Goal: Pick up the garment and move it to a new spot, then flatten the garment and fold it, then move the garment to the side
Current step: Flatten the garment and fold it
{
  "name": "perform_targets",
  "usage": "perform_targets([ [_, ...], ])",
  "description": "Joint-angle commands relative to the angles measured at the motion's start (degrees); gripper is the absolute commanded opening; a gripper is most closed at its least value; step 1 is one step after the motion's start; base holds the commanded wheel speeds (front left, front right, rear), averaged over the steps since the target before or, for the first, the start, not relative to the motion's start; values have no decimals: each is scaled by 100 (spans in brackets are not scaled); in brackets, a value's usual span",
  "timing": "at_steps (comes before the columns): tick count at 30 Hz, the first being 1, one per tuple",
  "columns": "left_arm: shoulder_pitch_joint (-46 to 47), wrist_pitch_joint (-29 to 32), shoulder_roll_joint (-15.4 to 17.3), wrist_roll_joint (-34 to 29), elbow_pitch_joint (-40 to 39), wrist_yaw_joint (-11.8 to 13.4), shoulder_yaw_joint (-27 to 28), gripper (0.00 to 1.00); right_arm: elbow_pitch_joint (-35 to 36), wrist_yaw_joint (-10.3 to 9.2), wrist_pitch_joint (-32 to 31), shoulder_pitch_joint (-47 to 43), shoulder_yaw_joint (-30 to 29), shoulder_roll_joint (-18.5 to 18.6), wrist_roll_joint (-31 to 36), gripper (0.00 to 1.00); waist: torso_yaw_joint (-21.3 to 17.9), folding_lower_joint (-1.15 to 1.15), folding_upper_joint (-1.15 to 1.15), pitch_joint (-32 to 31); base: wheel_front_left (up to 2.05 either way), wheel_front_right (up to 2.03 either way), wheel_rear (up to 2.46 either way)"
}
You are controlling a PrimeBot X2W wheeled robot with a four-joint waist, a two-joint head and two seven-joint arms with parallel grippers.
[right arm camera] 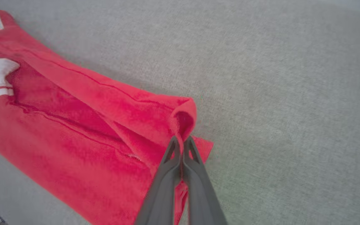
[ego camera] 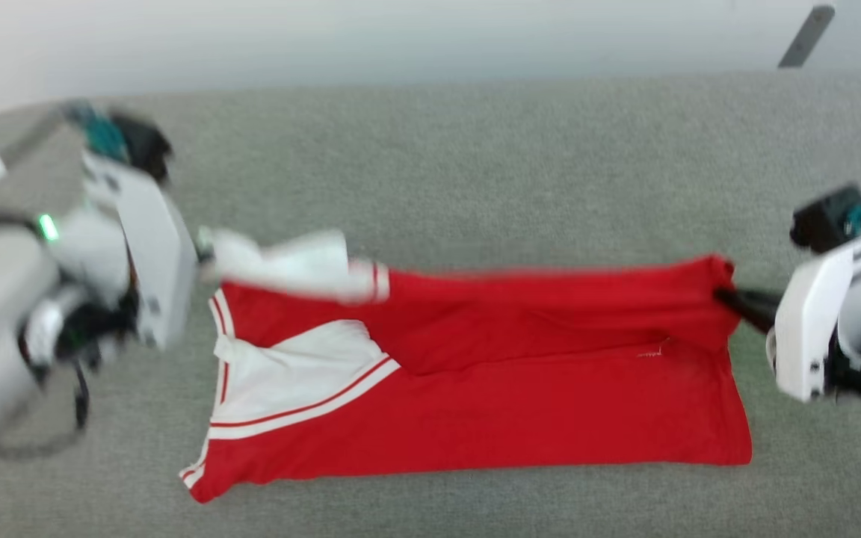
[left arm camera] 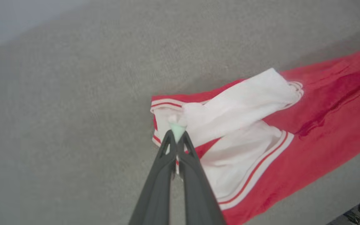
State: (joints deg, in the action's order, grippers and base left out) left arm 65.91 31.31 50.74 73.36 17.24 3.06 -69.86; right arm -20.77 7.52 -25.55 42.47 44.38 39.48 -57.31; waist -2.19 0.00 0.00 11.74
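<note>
Fabric is looking soft and light; the garment (ego camera: 513, 403) is lying mid-frame, the left gripper (left arm camera: 177, 133) is pinching its white sleeve at left, the right gripper (right arm camera: 182, 139) is pinching its hem corner at right, jaws fully together.

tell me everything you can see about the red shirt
The garment is a red, soft knit shirt with white short sleeves and red-white striped trim. It lies sideways on the grey textured surface, creased, its near part flat. Its far edge is lifted: the left gripper is shut on a white sleeve, the right gripper on the red hem corner.
</note>
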Motion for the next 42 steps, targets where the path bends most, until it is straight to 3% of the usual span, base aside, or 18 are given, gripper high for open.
perform_targets([
  [1,-218,19,83,86,-241,139,-30,0,51,-6,32,-168,-67,63,-27,0,113,0,0,-176,0,0,0],
  [6,-1007,-49,394,252,-1239,690,-147,0,260,-6,7,-829,-217,88,-13,0,77,0,0,-268,0,0,0],
  [10,-1537,-109,429,342,-1516,894,-222,0,263,-6,-57,-1199,-337,-38,31,0,23,0,0,-327,0,0,0],
  [13,-1813,-144,326,436,-1469,932,-245,0,186,-6,-193,-1354,-425,-151,71,0,-5,0,0,-365,0,0,0],
  [21,-1983,-330,44,527,-958,739,-216,0,-4,-6,-387,-1381,-562,-430,315,0,-27,0,0,-466,0,0,0],
  [22,-2004,-355,15,574,-911,702,-200,0,-29,-6,-407,-1366,-576,-460,334,18,-28,0,0,-482,0,0,0],
  [23,-2007,-365,4,570,-851,707,-187,0,-58,-6,-415,-1345,-593,-489,346,47,-28,0,0,-496,0,0,0],
  [24,-1991,-393,-7,528,-813,685,-191,19,-86,-6,-409,-1329,-615,-505,352,93,-22,0,0,-514,0,0,0],
  [25,-2003,-420,-29,577,-785,676,-161,34,-110,-6,-416,-1323,-628,-523,365,100,-14,0,0,-532,0,0,0],
  [26,-2017,-450,-41,598,-762,663,-140,46,-140,-6,-436,-1328,-652,-545,364,100,-3,0,0,-557,0,0,0],
  [28,-2029,-510,-23,552,-729,679,-138,99,-166,-6,-477,-1346,-684,-566,367,100,12,0,0,-616,0,0,0],
  [37,-2390,-896,45,683,-902,752,-71,100,-195,-6,-518,-1736,-925,-636,377,100,75,0,0,-1157,0,0,0],
  [42,-2633,-1498,111,597,-1129,779,57,100,-81,-6,-415,-2044,-1198,-657,324,100,77,0,0,-1357,0,0,0],
])
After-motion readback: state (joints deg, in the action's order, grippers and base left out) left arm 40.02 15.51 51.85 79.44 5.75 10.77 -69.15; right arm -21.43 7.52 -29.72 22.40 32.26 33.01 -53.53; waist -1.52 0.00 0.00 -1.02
